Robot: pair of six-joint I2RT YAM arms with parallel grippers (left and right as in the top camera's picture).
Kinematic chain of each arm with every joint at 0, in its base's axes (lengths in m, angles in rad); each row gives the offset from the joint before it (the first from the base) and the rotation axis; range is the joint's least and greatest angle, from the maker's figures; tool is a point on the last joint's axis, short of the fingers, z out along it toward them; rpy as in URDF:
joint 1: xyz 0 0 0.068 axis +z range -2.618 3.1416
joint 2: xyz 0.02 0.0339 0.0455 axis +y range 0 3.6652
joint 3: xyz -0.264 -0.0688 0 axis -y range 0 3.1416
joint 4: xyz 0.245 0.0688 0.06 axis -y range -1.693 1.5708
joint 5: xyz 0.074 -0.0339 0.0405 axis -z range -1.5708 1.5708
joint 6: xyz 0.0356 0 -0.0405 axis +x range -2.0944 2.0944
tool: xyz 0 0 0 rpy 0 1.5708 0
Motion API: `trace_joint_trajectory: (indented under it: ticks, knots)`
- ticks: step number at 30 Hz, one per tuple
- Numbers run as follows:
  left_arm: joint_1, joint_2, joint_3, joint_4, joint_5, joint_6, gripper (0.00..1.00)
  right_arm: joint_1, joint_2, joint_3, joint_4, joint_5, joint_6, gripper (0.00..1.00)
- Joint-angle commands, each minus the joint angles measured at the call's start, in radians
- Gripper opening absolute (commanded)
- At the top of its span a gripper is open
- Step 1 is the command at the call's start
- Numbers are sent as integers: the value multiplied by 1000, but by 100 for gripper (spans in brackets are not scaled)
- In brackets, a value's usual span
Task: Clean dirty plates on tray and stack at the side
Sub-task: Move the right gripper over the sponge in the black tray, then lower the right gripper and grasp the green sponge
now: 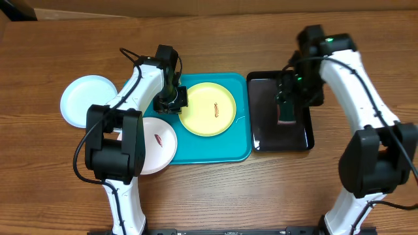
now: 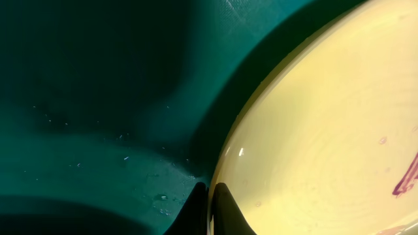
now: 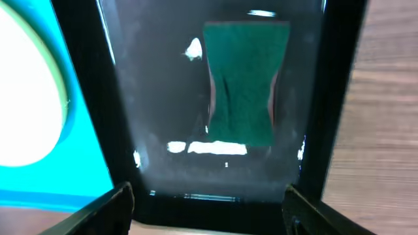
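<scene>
The yellow-green plate (image 1: 208,109) lies on the turquoise tray (image 1: 222,149) and has a reddish-brown smear in its middle. My left gripper (image 1: 171,101) is at the plate's left rim. In the left wrist view its fingers (image 2: 210,210) are shut on the rim of the plate (image 2: 326,130). The white plate (image 1: 157,145), with a red smear, lies at the tray's left edge. The pale mint plate (image 1: 88,99) lies on the table at the far left. My right gripper (image 1: 287,98) is open and empty (image 3: 209,209) above a green sponge (image 3: 240,85).
The green sponge (image 1: 286,112) lies in a glossy black tray (image 1: 264,127) just right of the turquoise tray. In the right wrist view the black tray (image 3: 163,78) has wet glints, and the turquoise tray (image 3: 72,143) shows at the left. The wooden table (image 1: 215,196) surrounds both.
</scene>
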State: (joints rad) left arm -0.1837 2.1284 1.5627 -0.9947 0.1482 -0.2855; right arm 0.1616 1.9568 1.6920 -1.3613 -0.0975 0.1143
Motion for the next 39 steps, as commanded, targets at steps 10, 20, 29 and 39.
trace_joint_trajectory:
  ticks: [10,20,29,39]
  knots:
    - [0,10,-23,9,-55,-17,4,41,-13,-219,300,164,68,74]
    - [0,10,-23,9,-55,-17,4,41,-13,-345,499,194,69,72]
    - [0,10,-23,9,-55,-17,4,41,-13,-386,553,247,69,59]
    - [0,10,-23,9,-55,-17,4,40,-13,-427,605,254,69,28]
